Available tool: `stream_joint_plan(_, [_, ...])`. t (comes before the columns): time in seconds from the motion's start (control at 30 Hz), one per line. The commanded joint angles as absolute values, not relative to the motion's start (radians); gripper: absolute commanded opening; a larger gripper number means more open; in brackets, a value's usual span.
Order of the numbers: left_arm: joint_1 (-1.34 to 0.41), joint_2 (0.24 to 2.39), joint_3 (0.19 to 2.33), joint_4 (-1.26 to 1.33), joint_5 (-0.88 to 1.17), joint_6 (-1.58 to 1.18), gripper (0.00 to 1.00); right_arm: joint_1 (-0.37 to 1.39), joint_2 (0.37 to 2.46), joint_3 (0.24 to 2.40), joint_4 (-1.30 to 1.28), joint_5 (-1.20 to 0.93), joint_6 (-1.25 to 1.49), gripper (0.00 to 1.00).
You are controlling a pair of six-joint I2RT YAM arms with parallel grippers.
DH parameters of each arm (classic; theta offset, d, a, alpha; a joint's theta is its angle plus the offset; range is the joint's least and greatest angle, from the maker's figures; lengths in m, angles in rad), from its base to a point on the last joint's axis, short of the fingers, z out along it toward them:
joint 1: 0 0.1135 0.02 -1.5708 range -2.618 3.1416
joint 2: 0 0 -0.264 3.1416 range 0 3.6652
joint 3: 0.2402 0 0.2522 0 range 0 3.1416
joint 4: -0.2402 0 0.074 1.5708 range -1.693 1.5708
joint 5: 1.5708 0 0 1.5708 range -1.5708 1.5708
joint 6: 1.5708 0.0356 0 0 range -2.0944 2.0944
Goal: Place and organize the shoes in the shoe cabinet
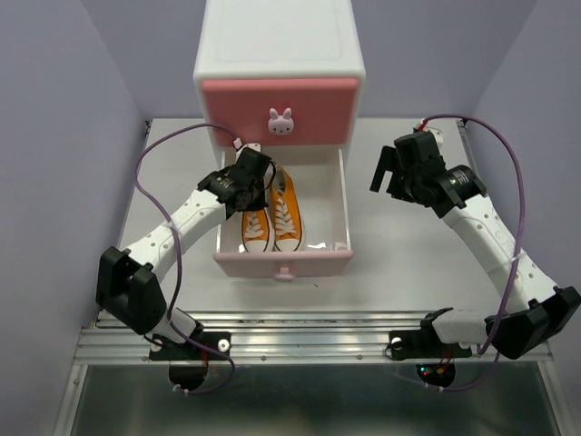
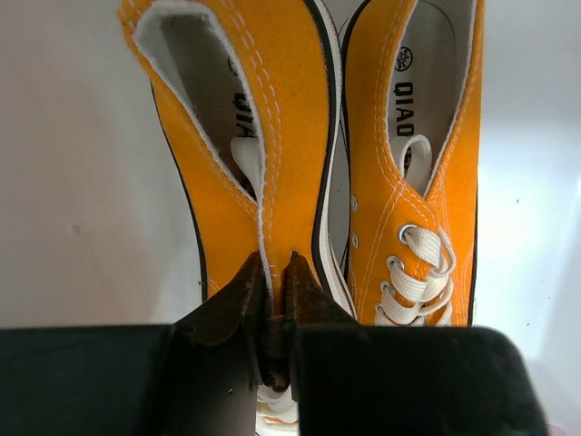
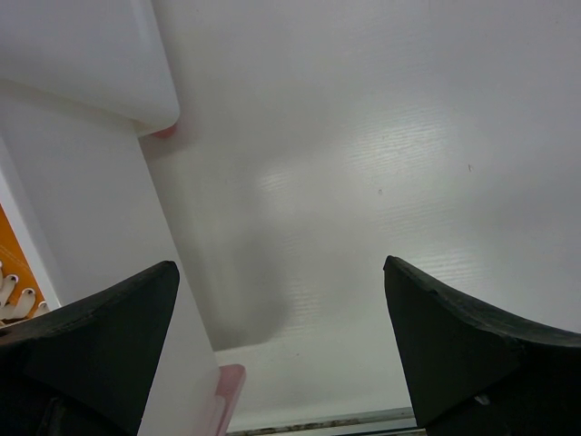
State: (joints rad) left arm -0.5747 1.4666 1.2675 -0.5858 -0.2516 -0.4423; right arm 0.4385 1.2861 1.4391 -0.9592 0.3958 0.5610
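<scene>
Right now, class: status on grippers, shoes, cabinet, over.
Left gripper shut on one orange canvas sneaker, side wall pinched, in the open pale pink drawer. Right gripper open, empty, over white table. Other orange sneaker alongside; nothing blocking.

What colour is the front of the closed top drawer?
The top drawer front is salmon pink, best seen in the top external view.

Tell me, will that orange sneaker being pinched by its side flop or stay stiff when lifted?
Probably floppy at the grip: the left arm's fingers pinch only the thin canvas wall of the orange sneaker, which looks soft. The white rubber sole likely keeps its base stiff. Held from one side, it may hang tilted.
</scene>
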Motion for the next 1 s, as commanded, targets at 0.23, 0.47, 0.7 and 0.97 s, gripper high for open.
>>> stream_joint_plan(0.23, [-0.561,1.423,1.305,-0.489,-0.248,-0.266,0.00,0.433,1.233,1.420,-0.920,0.428,0.569,1.00])
stream_joint_plan(0.47, [-0.543,1.476,1.331,-0.476,-0.212,-0.323,0.00,0.433,1.232,1.417,-0.922,0.428,0.566,1.00])
stream_joint_plan(0.7, [-0.543,1.526,1.328,-0.451,-0.235,-0.442,0.00,0.433,1.233,1.425,-0.920,0.436,0.569,1.00])
stream_joint_plan(0.97, [-0.543,1.554,1.328,-0.480,-0.294,-0.449,0.01,0.433,1.215,1.433,-0.920,0.454,0.581,1.00])
